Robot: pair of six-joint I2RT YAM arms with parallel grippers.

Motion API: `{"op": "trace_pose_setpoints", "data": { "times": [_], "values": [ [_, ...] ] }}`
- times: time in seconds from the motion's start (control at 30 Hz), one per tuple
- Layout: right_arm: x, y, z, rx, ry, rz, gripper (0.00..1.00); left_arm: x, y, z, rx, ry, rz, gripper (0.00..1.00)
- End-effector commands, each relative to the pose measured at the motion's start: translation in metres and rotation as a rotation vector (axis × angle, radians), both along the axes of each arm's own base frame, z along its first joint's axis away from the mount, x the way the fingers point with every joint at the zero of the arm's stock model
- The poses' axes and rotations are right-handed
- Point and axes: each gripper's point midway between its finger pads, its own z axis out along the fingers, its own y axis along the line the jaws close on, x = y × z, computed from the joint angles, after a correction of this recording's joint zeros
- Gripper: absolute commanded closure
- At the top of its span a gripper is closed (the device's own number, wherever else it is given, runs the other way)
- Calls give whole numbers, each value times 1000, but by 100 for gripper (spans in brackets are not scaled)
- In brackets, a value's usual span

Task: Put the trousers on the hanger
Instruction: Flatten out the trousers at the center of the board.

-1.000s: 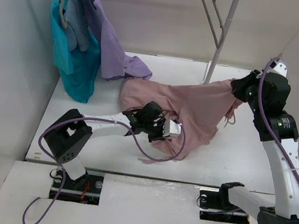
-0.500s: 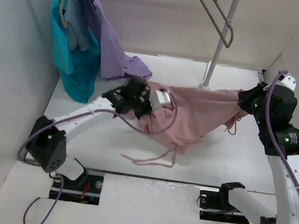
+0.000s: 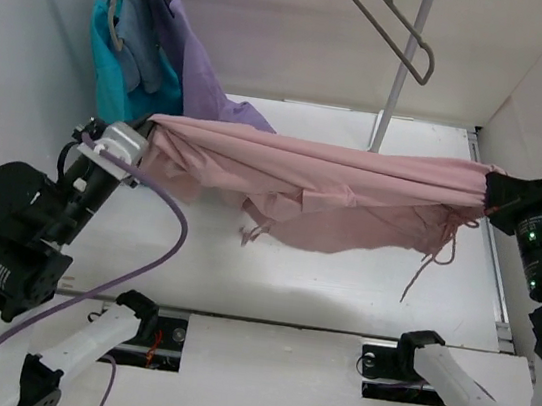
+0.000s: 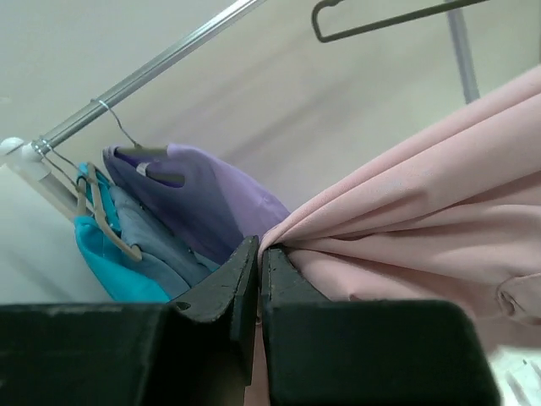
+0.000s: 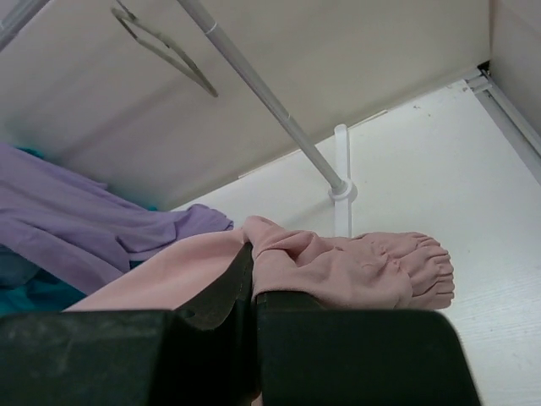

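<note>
The dusty-pink trousers (image 3: 335, 177) hang stretched in the air between my two grippers, above the table, with folds and a drawstring (image 3: 426, 260) drooping below. My left gripper (image 3: 150, 128) is shut on their left end, next to the hanging clothes; in the left wrist view (image 4: 259, 250) the cloth (image 4: 423, 186) runs out of its jaws. My right gripper (image 3: 490, 190) is shut on the gathered right end, seen in the right wrist view (image 5: 253, 254) with the bunched cloth (image 5: 355, 266) over it. The bare grey hanger (image 3: 392, 23) hangs from the rail above and behind the trousers; it also shows in both wrist views (image 4: 385, 21) (image 5: 165, 46).
Teal (image 3: 130, 92), blue-grey (image 3: 145, 39) and lavender (image 3: 206, 88) clothes hang on hangers at the back left. A white upright pole (image 3: 403, 70) stands behind the trousers' middle. White walls close in the left, back and right sides.
Both arms have lifted and drawn apart: the left gripper swung far left and up, the right moved right. The trousers went from a sagging heap to a taut span off the table.
</note>
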Motion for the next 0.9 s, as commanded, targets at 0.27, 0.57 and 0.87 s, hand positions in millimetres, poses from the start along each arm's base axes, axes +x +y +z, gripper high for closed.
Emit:
{"op": "trace_pose_setpoints", "data": {
  "times": [0.27,0.57,0.87],
  "values": [
    [167,-18,-105,-183,446,-45,97,211,-36,-93,132,248,229,100],
    [254,-29,-219,-61,728,78,0,358,-108,-196,296,468,271,48],
    [209,-32,-314,127,861,-19,0,208,-137,-290,593,788,-235,37]
  ]
}}
